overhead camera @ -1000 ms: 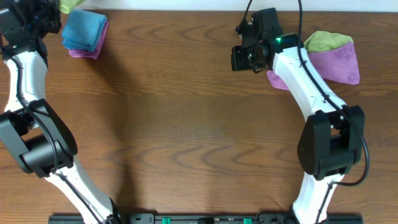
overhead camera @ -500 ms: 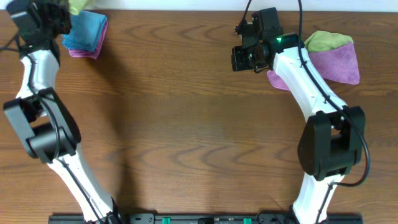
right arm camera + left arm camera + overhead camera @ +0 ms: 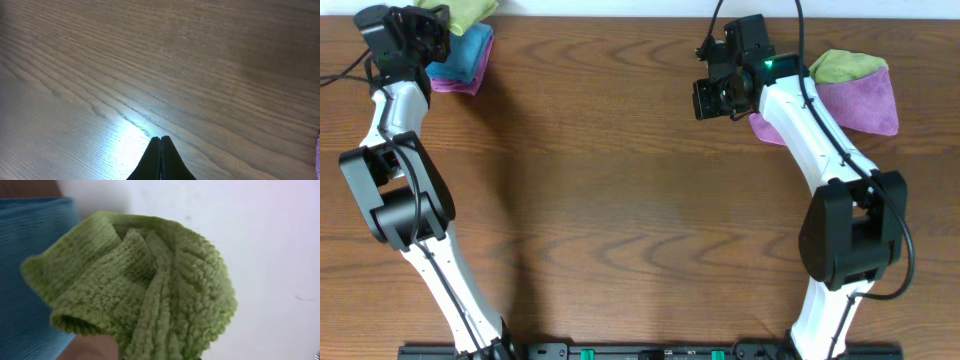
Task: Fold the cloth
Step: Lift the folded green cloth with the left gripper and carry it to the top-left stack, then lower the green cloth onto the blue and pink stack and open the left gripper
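The cloth (image 3: 472, 12) is a lime-green bundle at the table's far left edge, bunched above a blue cloth (image 3: 462, 48). My left gripper (image 3: 438, 22) is at its left side and shut on it. In the left wrist view the crumpled cloth (image 3: 150, 290) fills the middle of the frame and hides the fingers. My right gripper (image 3: 712, 98) hovers over bare wood at the far right centre. Its fingertips (image 3: 160, 138) are pressed together with nothing between them.
The blue cloth (image 3: 30, 255) lies on a purple one (image 3: 455, 86) at the far left. At the far right, a yellower-green cloth (image 3: 845, 65) rests on a purple cloth (image 3: 868, 102) beside my right arm. A white surface (image 3: 260, 240) lies beyond the table's far edge.
My left arm has swung to the right along the far edge, carrying the green cloth over the blue one. The right arm has not moved.
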